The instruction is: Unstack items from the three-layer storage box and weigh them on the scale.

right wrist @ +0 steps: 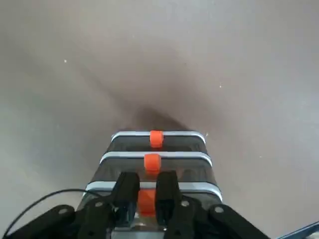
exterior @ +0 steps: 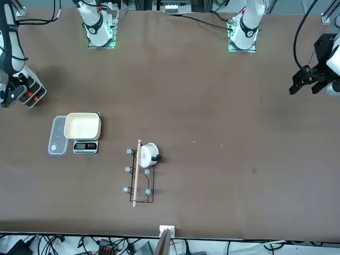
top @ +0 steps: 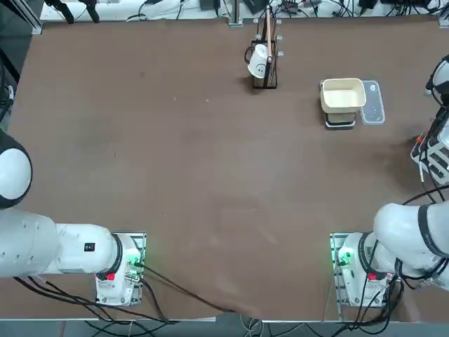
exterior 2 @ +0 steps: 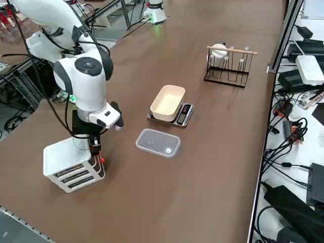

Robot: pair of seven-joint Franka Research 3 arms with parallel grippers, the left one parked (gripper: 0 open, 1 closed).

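The right gripper [right wrist: 147,178] grips the storage box's [exterior 2: 65,158] nearest orange handle [right wrist: 147,203] between its jaws; unstacking seems barely begun, with weighing on the scale [exterior: 85,147], well apart from them, left to do.

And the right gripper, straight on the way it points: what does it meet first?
Right gripper is closed on the nearest orange tab. Beyond that, probably the storage box's next orange tab, then tabletop; depth is unclear.
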